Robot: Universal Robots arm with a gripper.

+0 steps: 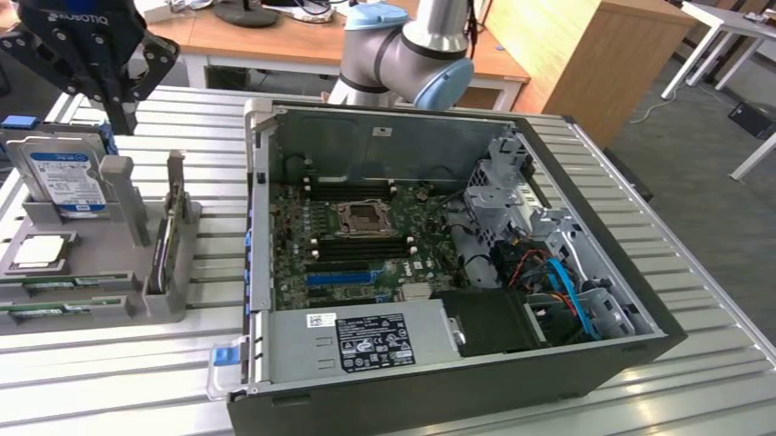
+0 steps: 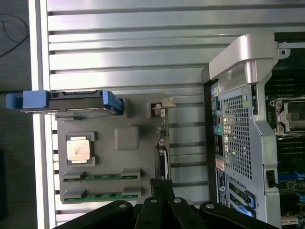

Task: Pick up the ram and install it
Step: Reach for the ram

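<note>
Clearly the end effector [image 1: 122, 116] hangs clenched and empty above the grey holder [image 1: 104, 259] on the counter [image 1: 109, 372], well apart from the ram [image 1: 49, 287], which stands on edge in that holder. For a good pick, I think it should release first and line up square with the stick's long edges

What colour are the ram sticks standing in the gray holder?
Green. The ram sticks show best in the wrist view.
</note>
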